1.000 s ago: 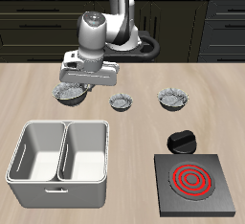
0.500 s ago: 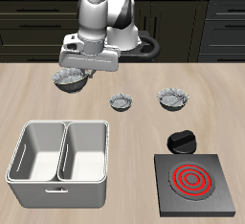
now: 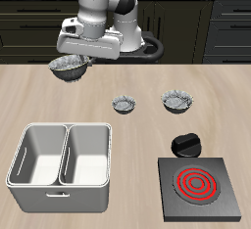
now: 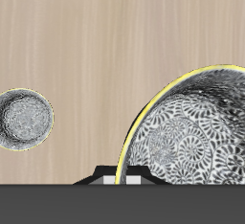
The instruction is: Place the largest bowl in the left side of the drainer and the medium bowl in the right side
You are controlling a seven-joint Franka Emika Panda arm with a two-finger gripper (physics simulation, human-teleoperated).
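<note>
Upper left of the exterior view: the gripper [image 3: 75, 63] is pinching the big bowl [image 3: 66, 70] by its rim, and the bowl hangs clear of the table [image 3: 137, 140], tipped a little. Lower left sits the drainer [image 3: 61, 179], both compartments showing only bare grey walls, well apart from the bowl above it. At centre frame a tiny bowl [image 3: 124, 104] stands on the wood, and just right of it is the medium bowl [image 3: 177, 100], upright and near its little neighbour. Lower right is a hotplate [image 3: 198, 186] with red rings. On the wrist camera, the big bowl [image 4: 191, 123] shows its crinkled silvery inside close to the lens, with the tiny bowl [image 4: 25, 120] down on the table beside it.
</note>
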